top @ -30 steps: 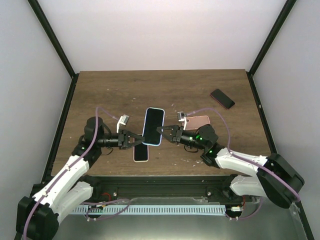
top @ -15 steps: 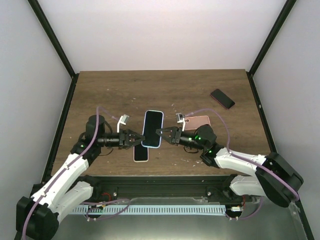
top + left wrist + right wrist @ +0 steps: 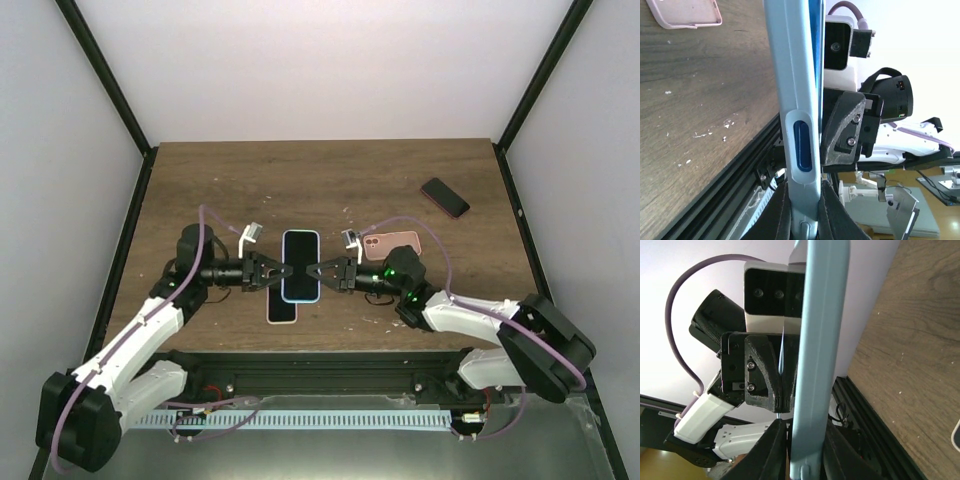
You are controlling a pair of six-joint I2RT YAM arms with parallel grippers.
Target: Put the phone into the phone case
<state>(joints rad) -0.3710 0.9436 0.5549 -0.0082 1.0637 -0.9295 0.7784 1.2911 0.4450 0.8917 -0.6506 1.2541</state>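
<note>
The left pincer [image 3: 276,270] was closed on one long edge of the light-blue phone case [image 3: 792,75], and the right pincer was opening around the opposite edge. It hung between their tips, clear of the surface [image 3: 220,180]. The phone sat in the case screen-up, its long axis lying crosswise to both pincers.
</note>
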